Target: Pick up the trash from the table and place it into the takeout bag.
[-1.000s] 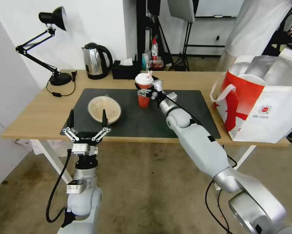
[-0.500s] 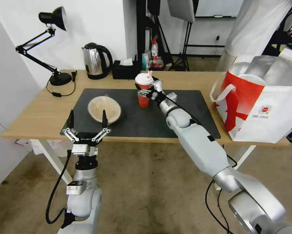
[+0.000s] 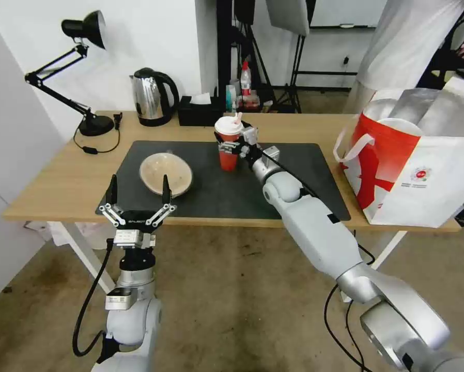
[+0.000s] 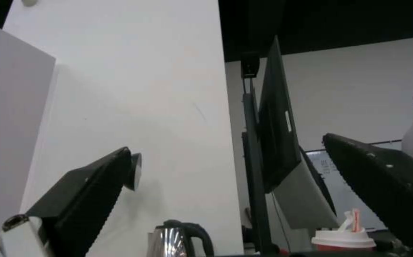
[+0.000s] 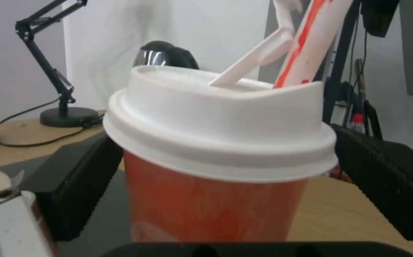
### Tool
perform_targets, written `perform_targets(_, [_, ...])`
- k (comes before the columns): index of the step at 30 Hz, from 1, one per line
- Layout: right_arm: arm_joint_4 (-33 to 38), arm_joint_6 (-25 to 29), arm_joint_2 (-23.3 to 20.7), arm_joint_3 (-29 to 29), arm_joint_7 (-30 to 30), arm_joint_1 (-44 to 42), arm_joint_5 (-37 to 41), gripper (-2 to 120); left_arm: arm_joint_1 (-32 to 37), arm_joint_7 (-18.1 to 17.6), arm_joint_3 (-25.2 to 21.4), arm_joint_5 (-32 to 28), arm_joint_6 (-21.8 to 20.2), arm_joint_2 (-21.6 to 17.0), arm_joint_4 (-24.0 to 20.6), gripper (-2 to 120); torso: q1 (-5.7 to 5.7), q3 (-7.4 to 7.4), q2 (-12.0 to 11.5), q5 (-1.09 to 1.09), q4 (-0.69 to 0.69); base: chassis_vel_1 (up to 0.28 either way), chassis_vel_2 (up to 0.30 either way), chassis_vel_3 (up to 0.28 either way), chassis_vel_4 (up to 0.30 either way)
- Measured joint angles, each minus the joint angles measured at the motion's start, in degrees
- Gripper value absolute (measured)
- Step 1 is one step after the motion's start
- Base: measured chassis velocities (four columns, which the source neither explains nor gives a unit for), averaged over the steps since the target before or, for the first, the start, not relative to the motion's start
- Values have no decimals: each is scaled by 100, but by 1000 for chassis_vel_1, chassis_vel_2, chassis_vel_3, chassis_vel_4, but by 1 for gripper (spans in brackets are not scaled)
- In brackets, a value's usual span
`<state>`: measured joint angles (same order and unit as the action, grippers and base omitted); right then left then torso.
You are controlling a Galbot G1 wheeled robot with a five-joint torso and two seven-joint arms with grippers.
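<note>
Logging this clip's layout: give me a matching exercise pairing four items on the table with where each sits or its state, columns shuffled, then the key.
Things:
1. red drink cup
2. shallow beige bowl
3. takeout bag
4. steel kettle

Places or states:
A. at the table's right end, open at the top
B. between the right gripper's jaws
C. on the bare wood behind the dark mat, beside the black tissue box
D. on the mat's left part, just beyond the open left gripper

Pairs: 1-B, 2-D, 3-A, 4-C
</note>
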<state>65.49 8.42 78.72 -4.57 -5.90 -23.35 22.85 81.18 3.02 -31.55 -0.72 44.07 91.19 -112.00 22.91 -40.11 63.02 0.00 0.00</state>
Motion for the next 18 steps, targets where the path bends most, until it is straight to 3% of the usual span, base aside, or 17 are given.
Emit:
perform_targets(13, [-105,-13,92,-20,85,38,-95,100,-40,-1,-6,-1,15,0,58,100,1,0,0,0,0,0,0,0,0])
perform_targets(18, [-141,-15,123,-30,119,90,-99,86,-63,-1,-7,-3,18,0,82,100,1,0,0,-1,0,0,0,0,0])
